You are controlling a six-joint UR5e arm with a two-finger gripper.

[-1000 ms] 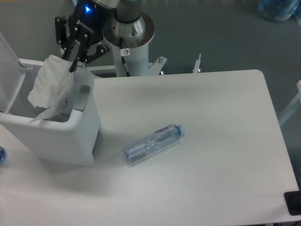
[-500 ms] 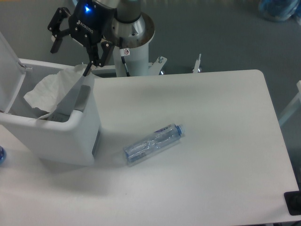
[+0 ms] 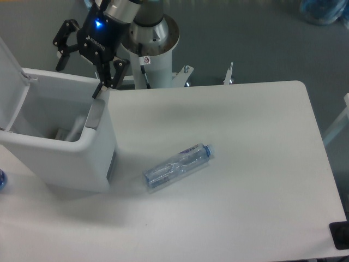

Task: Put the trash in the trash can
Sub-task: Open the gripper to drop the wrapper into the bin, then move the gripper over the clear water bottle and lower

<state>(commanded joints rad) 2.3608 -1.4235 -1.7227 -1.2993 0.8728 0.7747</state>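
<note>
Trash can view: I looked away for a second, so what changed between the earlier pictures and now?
The gripper opened and let go of the plastic bag, which dropped down into the trash can; only a bit of it shows inside now. The gripper sits open above the can's far rim. The bottle stayed lying on the table, and the can did not move.
</note>
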